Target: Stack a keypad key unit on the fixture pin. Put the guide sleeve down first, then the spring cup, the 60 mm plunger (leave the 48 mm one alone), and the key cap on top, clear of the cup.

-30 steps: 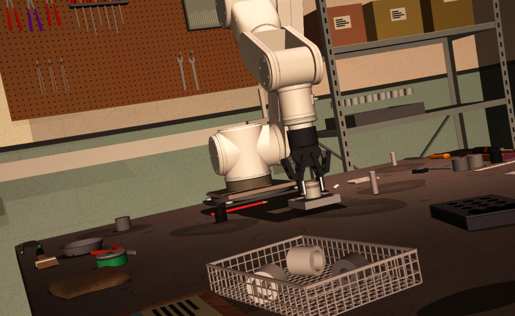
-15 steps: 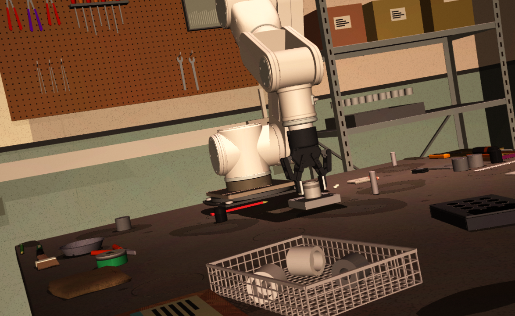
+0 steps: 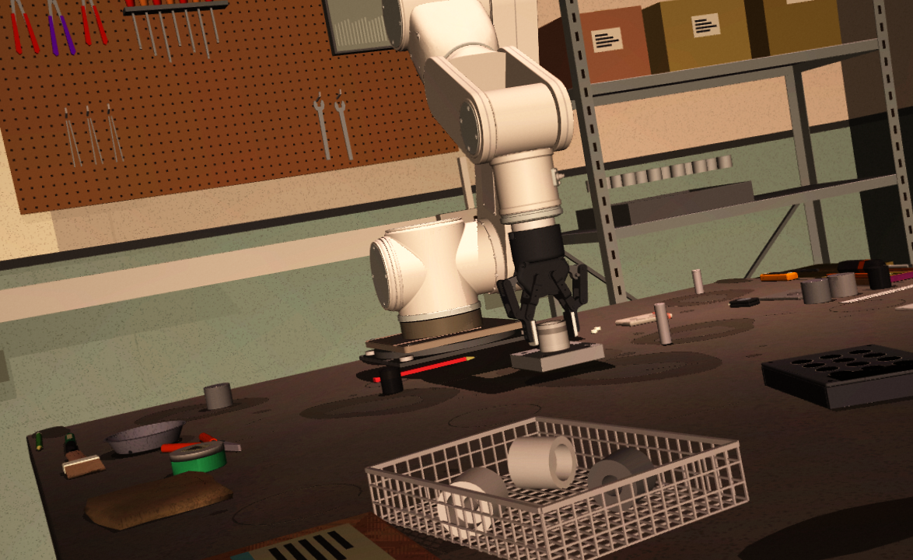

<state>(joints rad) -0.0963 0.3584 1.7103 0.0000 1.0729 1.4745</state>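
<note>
The fixture pin is hidden inside the pale guide sleeve (image 3: 552,336), which stands upright on the grey fixture plate (image 3: 557,357) in front of the robot base. A small grey cup (image 3: 218,395) stands far left on the bench. Two upright grey rods stand to the right: a nearer one (image 3: 662,323) and a farther, shorter-looking one (image 3: 697,281). Which is the 60 mm plunger I cannot tell. A small black part (image 3: 391,382) stands left of the fixture. My gripper (image 3: 552,332) hangs straight down around the sleeve, open and holding nothing.
A wire basket (image 3: 557,480) with three pale rollers sits at the near edge. A black tray with holes (image 3: 864,374) lies right. A red pencil (image 3: 424,368) lies by the base. A bowl, green tape roll (image 3: 198,457) and brown pad sit far left. Shelving stands behind.
</note>
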